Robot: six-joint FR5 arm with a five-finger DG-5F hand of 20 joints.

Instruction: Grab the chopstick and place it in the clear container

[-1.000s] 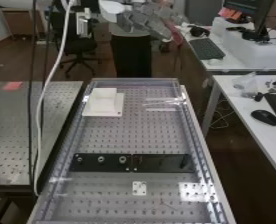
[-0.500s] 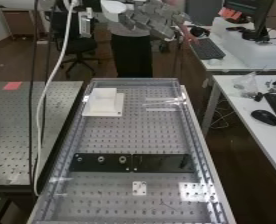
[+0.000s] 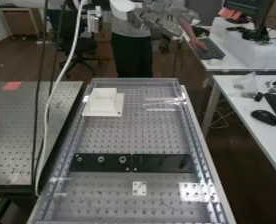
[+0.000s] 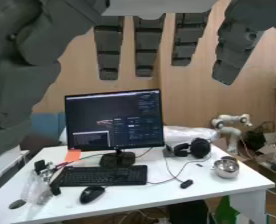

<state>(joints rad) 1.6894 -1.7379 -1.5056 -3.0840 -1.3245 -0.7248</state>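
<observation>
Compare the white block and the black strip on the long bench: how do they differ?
The white block is pale and stands up in a step from a squarish base; the black strip is dark, long and lies flat.

The white block sits to one side near the bench's far end, while the black strip runs across most of the bench's width, closer to the camera.

Both rest over the same hole-dotted surface.

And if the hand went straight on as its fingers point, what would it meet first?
Probably the monitor on the white desk, out beyond the fingers of the hand; depth is unclear, so it might pass above, towards the wooden wall.
</observation>
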